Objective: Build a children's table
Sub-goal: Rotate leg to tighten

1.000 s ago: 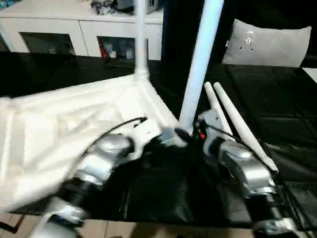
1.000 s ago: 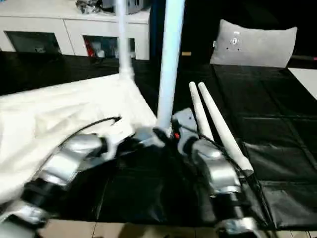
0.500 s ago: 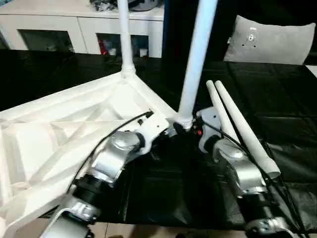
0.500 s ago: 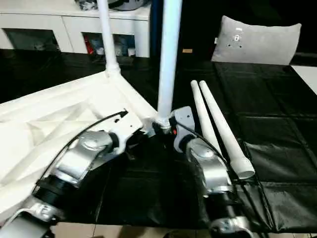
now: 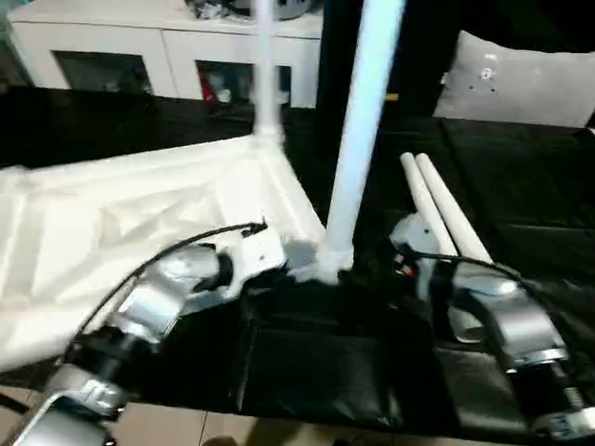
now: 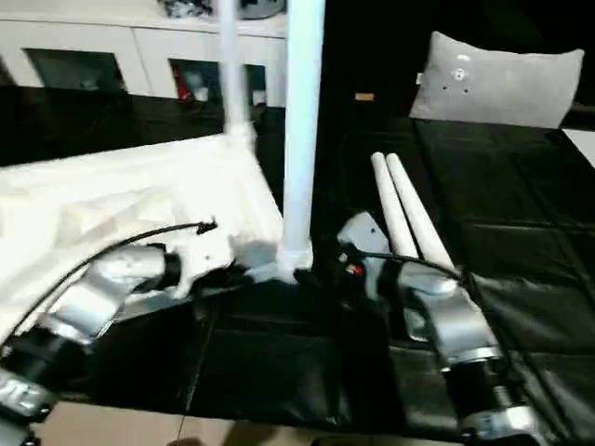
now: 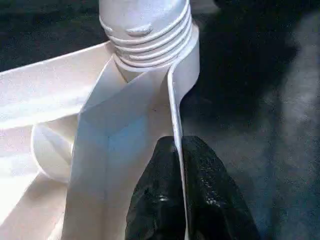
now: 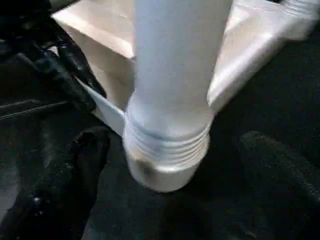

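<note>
Left pincer is clamping the white tabletop's rim mid-frame; right pincer is sitting open around the upright leg's threaded base; two loose legs are lying at right on the black surface

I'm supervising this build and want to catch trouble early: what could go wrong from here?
1. The near leg shows bare threads at its base while the right end effector stands open around it: it may tilt or cross-thread.
2. The left end effector pinches just the thin rim of the tabletop; twisting could slip it.
3. Two loose legs lie beside the right forearm, which may knock them.
</note>
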### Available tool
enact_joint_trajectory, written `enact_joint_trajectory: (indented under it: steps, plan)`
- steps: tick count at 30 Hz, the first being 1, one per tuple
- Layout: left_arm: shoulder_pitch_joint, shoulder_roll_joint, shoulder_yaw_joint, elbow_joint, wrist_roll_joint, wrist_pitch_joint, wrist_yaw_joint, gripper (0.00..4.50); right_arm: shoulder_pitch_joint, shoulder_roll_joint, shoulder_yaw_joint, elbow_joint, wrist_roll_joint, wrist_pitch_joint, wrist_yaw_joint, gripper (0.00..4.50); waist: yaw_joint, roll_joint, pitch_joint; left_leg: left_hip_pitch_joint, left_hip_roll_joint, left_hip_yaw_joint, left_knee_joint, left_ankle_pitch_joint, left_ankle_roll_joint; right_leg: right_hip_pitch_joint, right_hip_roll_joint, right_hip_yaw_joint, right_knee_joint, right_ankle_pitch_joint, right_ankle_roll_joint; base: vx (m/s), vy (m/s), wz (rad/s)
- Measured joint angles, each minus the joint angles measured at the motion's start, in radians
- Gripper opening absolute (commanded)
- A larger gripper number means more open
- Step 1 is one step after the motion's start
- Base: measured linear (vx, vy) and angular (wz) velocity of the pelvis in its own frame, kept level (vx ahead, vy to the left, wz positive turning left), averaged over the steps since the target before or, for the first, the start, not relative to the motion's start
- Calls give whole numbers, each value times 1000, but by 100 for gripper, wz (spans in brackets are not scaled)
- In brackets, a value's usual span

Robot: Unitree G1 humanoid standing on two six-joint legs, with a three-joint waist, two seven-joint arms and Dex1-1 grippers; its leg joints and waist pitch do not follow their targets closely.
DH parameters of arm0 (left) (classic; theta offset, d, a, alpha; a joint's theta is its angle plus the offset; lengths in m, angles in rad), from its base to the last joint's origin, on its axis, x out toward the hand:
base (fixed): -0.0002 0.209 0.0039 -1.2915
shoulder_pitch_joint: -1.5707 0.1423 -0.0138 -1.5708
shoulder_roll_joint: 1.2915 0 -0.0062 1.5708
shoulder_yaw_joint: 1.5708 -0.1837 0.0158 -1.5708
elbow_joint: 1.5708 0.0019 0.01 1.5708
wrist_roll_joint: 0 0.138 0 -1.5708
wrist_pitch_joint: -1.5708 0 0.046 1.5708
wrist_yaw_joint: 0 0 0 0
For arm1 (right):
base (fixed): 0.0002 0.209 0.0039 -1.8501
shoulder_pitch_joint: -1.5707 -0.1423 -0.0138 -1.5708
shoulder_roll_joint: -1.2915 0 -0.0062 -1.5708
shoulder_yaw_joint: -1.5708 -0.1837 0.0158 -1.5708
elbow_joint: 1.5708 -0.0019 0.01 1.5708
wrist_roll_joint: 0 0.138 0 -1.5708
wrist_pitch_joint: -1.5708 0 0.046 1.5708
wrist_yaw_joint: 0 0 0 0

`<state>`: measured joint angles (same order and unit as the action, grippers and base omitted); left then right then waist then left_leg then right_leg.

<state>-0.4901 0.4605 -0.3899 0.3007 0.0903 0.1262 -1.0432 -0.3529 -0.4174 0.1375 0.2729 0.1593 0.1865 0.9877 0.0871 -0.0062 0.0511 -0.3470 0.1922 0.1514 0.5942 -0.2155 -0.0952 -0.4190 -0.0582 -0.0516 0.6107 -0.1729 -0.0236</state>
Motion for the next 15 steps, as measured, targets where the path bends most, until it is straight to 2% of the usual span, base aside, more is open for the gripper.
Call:
enact_joint_trajectory:
  steps: [4, 11, 15]
  plan:
    - [0, 28, -20, 0, -18, -53, -86, 0, 0, -19, 32, -1, 0, -29, 64, 445, 9, 0, 0, 0, 0, 0, 1, 0, 0, 1, -1, 0, 0, 0, 0, 0, 0, 0]
    - [-16, 46, -40, 27, -26, -126, -161, 0, -2, -29, 74, 5, -10, -85, 131, 445, 12, -1, 0, 0, 0, 0, 1, 0, -1, 1, -1, -1, 1, 0, 0, 0, 0, 0]
    - [-25, 45, -49, 34, -27, -149, -180, 0, -4, -26, 80, 16, -7, -88, 148, 409, 15, -2, 0, -1, 0, 0, 2, 0, 0, 1, -2, -1, 1, 0, 0, 0, 0, 0]
